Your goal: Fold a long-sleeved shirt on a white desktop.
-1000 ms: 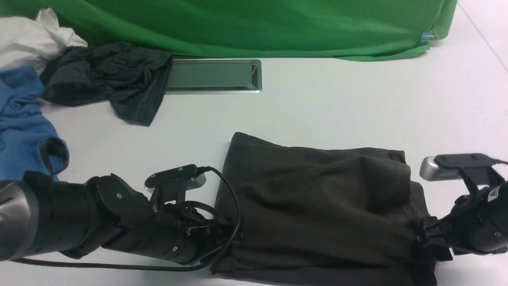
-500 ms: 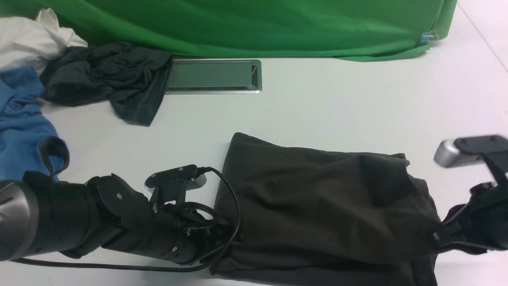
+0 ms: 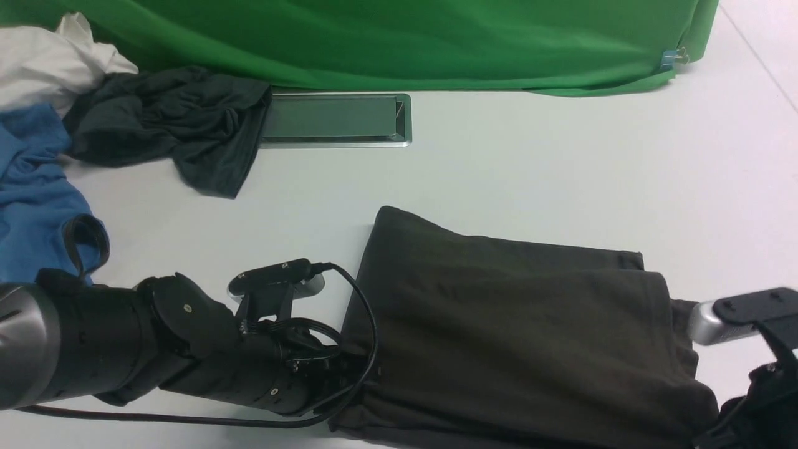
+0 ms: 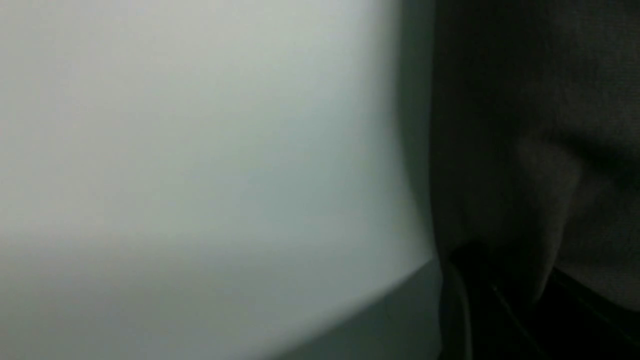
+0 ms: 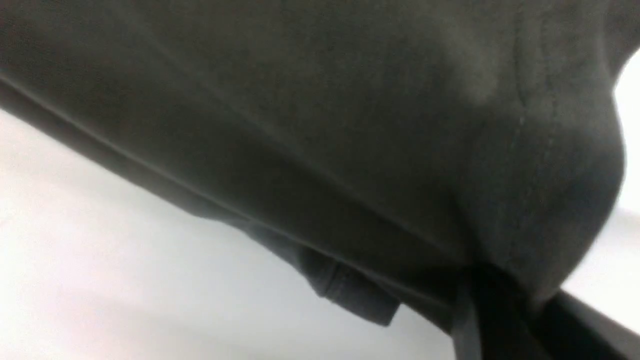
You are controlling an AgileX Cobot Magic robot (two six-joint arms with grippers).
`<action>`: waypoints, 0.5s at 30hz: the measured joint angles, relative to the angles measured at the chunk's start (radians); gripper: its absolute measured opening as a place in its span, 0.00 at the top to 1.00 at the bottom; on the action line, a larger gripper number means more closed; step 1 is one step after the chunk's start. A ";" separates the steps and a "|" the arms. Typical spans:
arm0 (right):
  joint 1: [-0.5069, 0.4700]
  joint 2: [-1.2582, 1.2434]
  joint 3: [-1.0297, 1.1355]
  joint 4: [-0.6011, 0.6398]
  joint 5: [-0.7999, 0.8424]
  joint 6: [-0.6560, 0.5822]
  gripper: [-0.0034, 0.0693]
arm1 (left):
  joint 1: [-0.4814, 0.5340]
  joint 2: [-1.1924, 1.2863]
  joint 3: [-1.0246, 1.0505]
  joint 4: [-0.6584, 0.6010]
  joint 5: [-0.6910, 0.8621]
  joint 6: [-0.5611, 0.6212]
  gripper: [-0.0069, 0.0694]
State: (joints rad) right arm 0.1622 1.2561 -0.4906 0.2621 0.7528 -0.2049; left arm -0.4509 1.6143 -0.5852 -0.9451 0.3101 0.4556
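Both hands are buried in dark cloth. At the near left edge of the long-sleeved shirt [image 3: 523, 337], the left hand [image 3: 358, 368] lies low against the surface with fabric bunched over its tip; its wrist view shows cloth pinched between dark fingers [image 4: 500, 305], so it looks clamped on the shirt. At the near right corner, the right hand [image 3: 717, 430] is mostly out of the front view, but its own camera shows the shirt [image 5: 350, 125] draped over and gathered into a dark finger [image 5: 505, 320], the cloth drawn taut from that point, so I judge it clamped on the garment as well.

Between the two hands the shirt lies on the white surface [image 3: 530, 181] as a compact, roughly rectangular packet toward the robot's side and somewhat right of centre. No sleeves trail out, and no chest print or neck label shows, so the sleeves and body seem already folded in. A lower layer peeks out along the far and right edges, and the top layer is fairly smooth.

By my reading the task is well along: what appears left is settling or finishing this last fold, squaring the edges, and letting go.

Well apart, at the far left, lie a crumpled dark garment [image 3: 168, 125], a blue one [image 3: 34, 187] and a white one [image 3: 43, 59], beside the silver hatch [image 3: 336, 118].
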 joint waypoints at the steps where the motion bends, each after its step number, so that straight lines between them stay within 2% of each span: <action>1: 0.000 0.004 0.000 -0.005 0.010 0.001 0.81 | 0.000 0.000 0.000 0.000 0.001 0.000 0.81; 5: 0.000 0.010 -0.024 -0.040 0.101 0.003 0.59 | 0.000 -0.001 0.000 0.000 0.000 0.000 0.81; 6: 0.000 0.010 -0.045 -0.049 0.127 0.007 0.47 | 0.000 -0.001 0.000 0.000 -0.001 0.000 0.81; 7: 0.000 0.010 -0.054 -0.051 0.135 0.007 0.46 | 0.000 -0.001 0.000 0.000 -0.001 0.000 0.81; 9: 0.000 0.009 -0.125 -0.055 0.178 0.008 0.27 | 0.000 -0.001 0.000 0.000 0.004 -0.001 0.80; 10: 0.000 0.006 -0.152 -0.054 0.186 0.009 0.21 | 0.000 -0.001 0.000 0.000 0.009 -0.001 0.79; 11: 0.000 0.005 -0.158 -0.054 0.188 0.009 0.21 | 0.000 -0.001 0.000 0.000 0.011 -0.001 0.79; 12: 0.000 -0.005 -0.221 -0.035 0.193 0.012 0.16 | 0.001 -0.001 0.000 0.001 0.017 -0.002 0.74; 14: 0.000 -0.013 -0.265 -0.013 0.190 0.017 0.16 | 0.002 -0.001 0.000 0.001 0.024 -0.003 0.71; 15: 0.000 -0.020 -0.313 0.022 0.181 0.017 0.17 | 0.003 -0.002 -0.002 0.001 0.038 -0.003 0.65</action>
State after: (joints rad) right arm 0.1622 1.2357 -0.8038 0.2837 0.9340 -0.1878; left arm -0.4479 1.6124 -0.5875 -0.9439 0.3479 0.4525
